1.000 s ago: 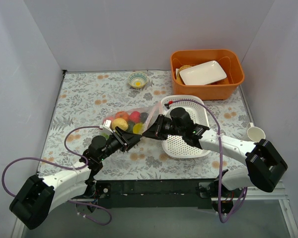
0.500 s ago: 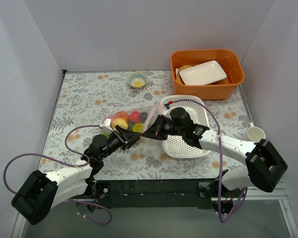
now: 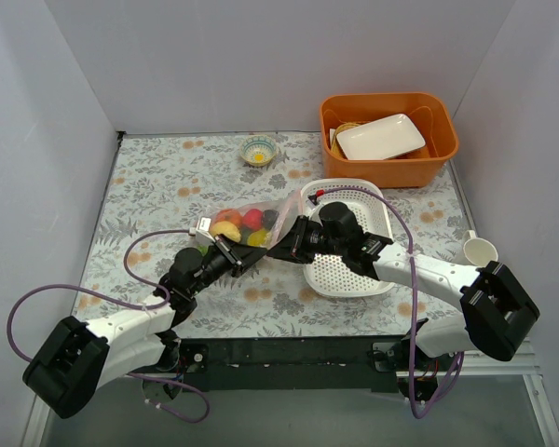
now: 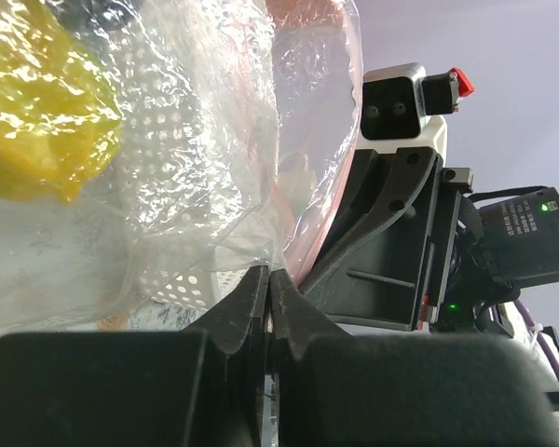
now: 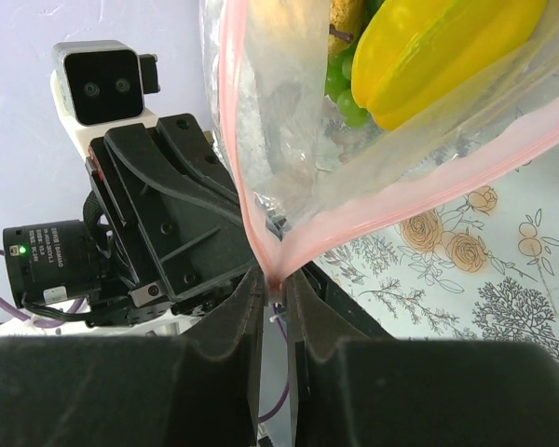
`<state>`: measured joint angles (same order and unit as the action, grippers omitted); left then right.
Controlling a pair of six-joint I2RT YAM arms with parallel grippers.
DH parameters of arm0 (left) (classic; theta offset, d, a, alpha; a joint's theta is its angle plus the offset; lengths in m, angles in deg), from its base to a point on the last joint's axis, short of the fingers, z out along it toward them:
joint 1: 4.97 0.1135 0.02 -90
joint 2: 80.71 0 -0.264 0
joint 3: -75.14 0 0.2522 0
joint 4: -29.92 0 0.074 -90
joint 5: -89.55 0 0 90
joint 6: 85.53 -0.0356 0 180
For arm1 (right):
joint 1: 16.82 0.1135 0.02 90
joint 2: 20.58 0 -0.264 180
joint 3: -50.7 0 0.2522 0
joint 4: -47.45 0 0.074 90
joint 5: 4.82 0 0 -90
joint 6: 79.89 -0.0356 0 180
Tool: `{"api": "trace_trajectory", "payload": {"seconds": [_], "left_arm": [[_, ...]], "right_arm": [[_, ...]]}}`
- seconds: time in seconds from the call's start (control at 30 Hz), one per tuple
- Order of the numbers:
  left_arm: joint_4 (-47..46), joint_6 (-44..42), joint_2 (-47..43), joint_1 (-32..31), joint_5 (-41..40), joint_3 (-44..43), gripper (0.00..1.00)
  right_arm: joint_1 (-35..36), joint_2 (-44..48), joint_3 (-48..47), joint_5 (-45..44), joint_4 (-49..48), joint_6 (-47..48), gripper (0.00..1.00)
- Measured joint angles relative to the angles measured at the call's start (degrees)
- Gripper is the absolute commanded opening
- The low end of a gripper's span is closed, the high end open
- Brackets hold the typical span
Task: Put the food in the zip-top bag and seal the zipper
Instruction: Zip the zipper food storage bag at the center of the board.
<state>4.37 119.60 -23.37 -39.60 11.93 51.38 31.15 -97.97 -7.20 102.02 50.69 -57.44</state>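
Observation:
The clear zip-top bag lies on the flowered table, left of the white basket, with the toy food inside: an orange fruit, a red one and yellow ones. My left gripper and right gripper meet at the bag's near edge. The left wrist view shows my left gripper shut on crinkly bag plastic, a yellow fruit above it. The right wrist view shows my right gripper shut on the pink zipper, with a yellow fruit and green grapes inside the bag.
The white perforated basket lies under my right arm. An orange tub at the back right holds a white plate. A small patterned bowl sits at the back. A white cup stands at the right edge.
My left arm has shifted slightly up and to the right, and has just pinched the bag's edge. The right arm and the bag have hardly moved.

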Motion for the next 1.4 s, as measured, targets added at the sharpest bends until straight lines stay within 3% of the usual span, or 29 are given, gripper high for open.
{"api": "trace_trajectory", "payload": {"seconds": [0.5, 1.07, 1.4], "left_arm": [[10.88, 0.07, -9.70, -0.04, 0.13, 0.72, 0.00], [12.59, 0.26, -9.44, -0.04, 0.70, 0.83, 0.00], [19.78, 0.28, -14.47, -0.24, 0.61, -0.07, 0.00]], "right_arm": [[-0.26, 0.00, 0.00, -0.04, 0.07, 0.02, 0.05], [-3.28, 0.09, 0.00, 0.00, 0.48, 0.31, 0.04], [-4.39, 1.01, -0.13, 0.13, 2.03, 1.64, 0.04]]}}
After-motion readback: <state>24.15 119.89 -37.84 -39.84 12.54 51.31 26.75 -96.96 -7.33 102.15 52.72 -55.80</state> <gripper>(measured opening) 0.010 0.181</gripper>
